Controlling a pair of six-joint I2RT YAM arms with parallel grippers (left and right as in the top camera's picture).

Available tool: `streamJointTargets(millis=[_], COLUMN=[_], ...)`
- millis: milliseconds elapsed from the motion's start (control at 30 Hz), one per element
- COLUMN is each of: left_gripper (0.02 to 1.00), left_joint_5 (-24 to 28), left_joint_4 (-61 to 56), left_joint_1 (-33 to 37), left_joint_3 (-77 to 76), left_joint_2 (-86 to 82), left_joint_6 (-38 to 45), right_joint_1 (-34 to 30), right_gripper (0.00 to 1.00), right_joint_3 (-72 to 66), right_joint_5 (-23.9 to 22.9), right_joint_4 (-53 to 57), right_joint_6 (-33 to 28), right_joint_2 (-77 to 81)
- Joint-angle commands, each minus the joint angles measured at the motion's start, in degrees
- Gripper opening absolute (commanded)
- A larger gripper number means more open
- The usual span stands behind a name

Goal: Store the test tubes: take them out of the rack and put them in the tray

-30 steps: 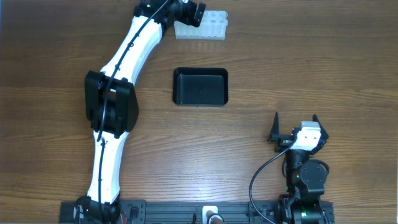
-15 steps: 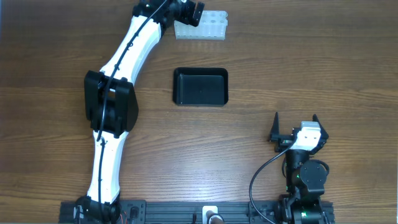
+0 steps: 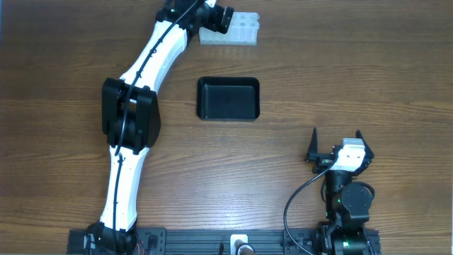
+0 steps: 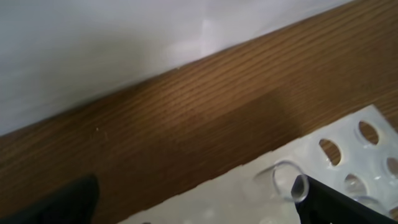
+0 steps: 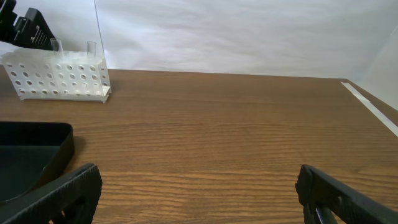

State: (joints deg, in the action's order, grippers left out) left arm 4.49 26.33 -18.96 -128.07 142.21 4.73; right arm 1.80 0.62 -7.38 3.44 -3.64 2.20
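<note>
- Your left gripper (image 3: 222,18) hangs over the left end of the white perforated plastic rack (image 3: 235,32) at the far edge of the brown wooden table (image 3: 354,71). Its jaws are spread wide and hold nothing.
- What matters is the offset. In the left wrist view the clear glass test tube (image 4: 285,180) shows as an open ring just beside one dark finger (image 4: 339,202), not midway between the two. I judge you need a small sideways shift toward that finger before you descend, or the jaws will close on air or nudge the rim.
- The tube stands upright in its hole, so its long axis is vertical. Come straight down around the neck and lift straight up. Any tilt could bind it against the rack.
- The right wrist view shows tube tops poking above the rack, one near the middle and one near the right end; how many tubes are left I cannot tell.
- The black rectangular plastic tray (image 3: 228,80) sits between the rack and the arm bases, apart from the rack and with nothing visible in it, so no tube has been stored yet.
- Your right gripper (image 3: 334,146) is parked near its own base with its jaws parted and empty, well apart from the rack. The left arm is plainly nearer, so the pick is its job.
</note>
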Motion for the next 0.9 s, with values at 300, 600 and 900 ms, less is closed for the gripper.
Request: streamJointTargets(millis=[300, 600, 900], left_gripper=[0.673, 0.614, 0.612], left_joint_5=[0.0, 1.9, 4.9], left_joint_4=[-1.1, -1.3, -1.3], left_joint_1=[-0.5, -0.6, -0.6], left_joint_3=[-0.6, -0.6, -0.6], left_joint_2=[0.5, 0.5, 0.5], left_joint_6=[-0.7, -0.7, -0.6], right_joint_1=[-0.2, -0.2, -0.2], right_gripper=[0.993, 0.993, 0.991], right_joint_3=[-0.3, -0.3, -0.3], right_joint_5=[0.2, 0.2, 0.2], right_joint_4=[0.2, 0.2, 0.2], right_joint_6=[-0.3, -0.3, -0.3], right_joint_2=[-0.2, -0.2, -0.2])
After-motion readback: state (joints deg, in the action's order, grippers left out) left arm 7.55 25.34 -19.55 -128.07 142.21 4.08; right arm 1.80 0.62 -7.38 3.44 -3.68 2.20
